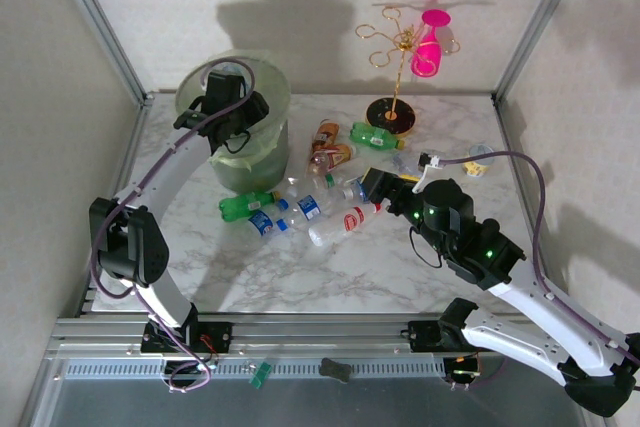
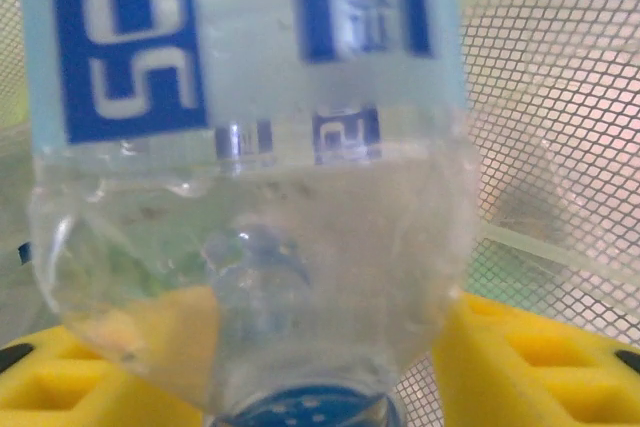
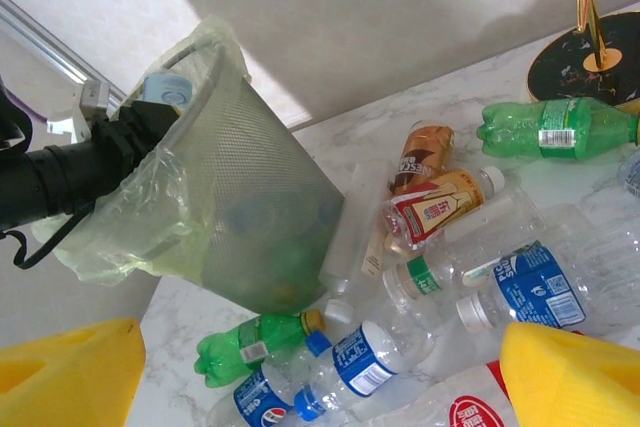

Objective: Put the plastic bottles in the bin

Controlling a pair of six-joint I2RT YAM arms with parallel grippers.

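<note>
L claw at bin mouth, blue-label bottle between pads, grip can't tell; R claw spread wide nr bottle pile.

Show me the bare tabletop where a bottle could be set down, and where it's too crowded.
Free: the near strip of the marble table between the bottle pile and the front rail. A narrower far strip sits between the bin and the gold stand's black base. Crowded: the middle, from the bin's foot across to the right gripper.
</note>
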